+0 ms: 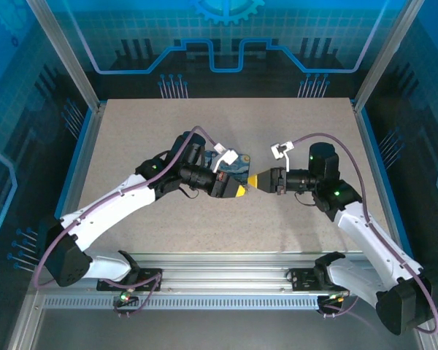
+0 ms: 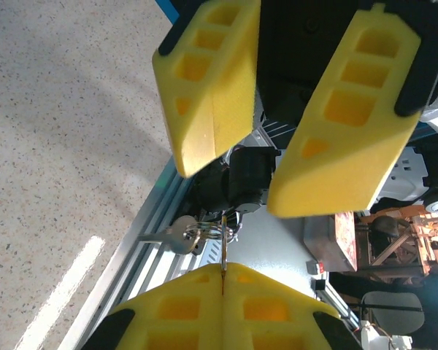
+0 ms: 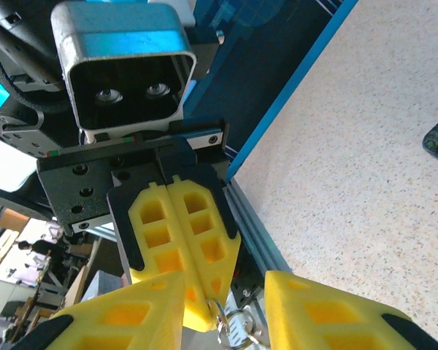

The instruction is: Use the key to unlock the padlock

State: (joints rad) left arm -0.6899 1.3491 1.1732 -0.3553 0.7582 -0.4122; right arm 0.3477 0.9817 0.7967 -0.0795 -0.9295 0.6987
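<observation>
Above the counter's [image 1: 131, 146] middle, a key [image 2: 223, 255] is pinched edge-on in the left gripper's [image 1: 241, 192] tightly closed jaws, straddled by the right gripper's [image 1: 257, 181] parted, empty jaws. A ringed spare [image 2: 179, 237] is seen from the left wrist. A blue object [image 1: 237, 165] lies behind them.

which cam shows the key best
left wrist: the key sticks edge-on out of the shut left gripper, ring and spare key hanging beside. right wrist shows the ring at its bottom edge; top external too small to tell.
</observation>
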